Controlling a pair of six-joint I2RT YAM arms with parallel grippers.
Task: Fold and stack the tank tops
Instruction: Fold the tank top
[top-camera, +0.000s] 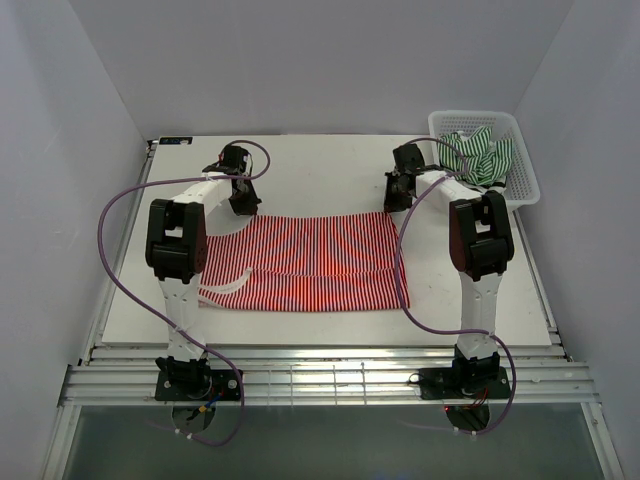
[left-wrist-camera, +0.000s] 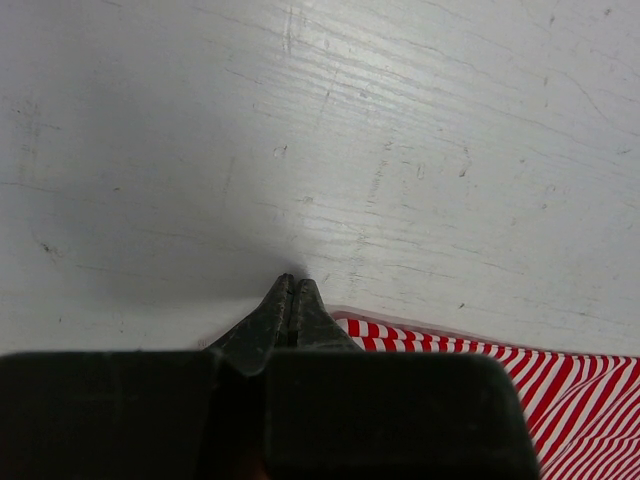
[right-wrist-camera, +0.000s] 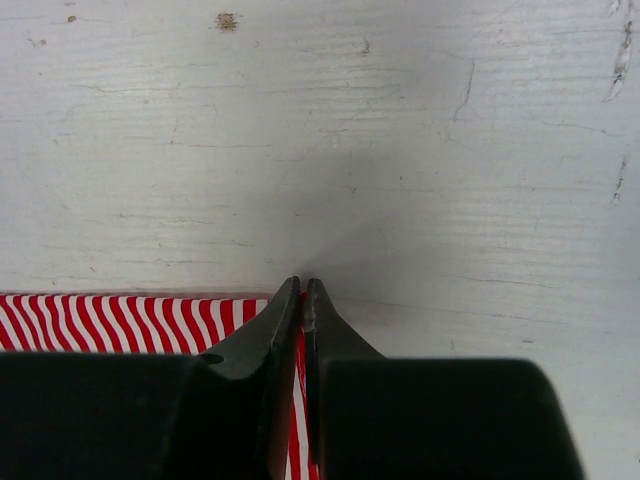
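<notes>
The red-and-white tank top (top-camera: 320, 262) lies flat across the middle of the table, straps to the left. My right gripper (top-camera: 397, 196) is at its far right corner, shut on it; red cloth (right-wrist-camera: 130, 322) shows between the jaws (right-wrist-camera: 302, 284). My left gripper (top-camera: 243, 200) is shut at the far left corner (left-wrist-camera: 292, 280). The cloth's corner (left-wrist-camera: 420, 345) lies against its right finger, and no cloth shows between the jaws. The green-and-white tank top (top-camera: 482, 155) lies crumpled in the basket. The black-and-white one is out of view.
The white lattice basket (top-camera: 527, 188) stands at the table's far right corner. Purple cables loop from both arms, one along the cloth's right edge (top-camera: 404, 285). White walls close in on three sides, and the table's near edge meets a metal rail (top-camera: 320, 375).
</notes>
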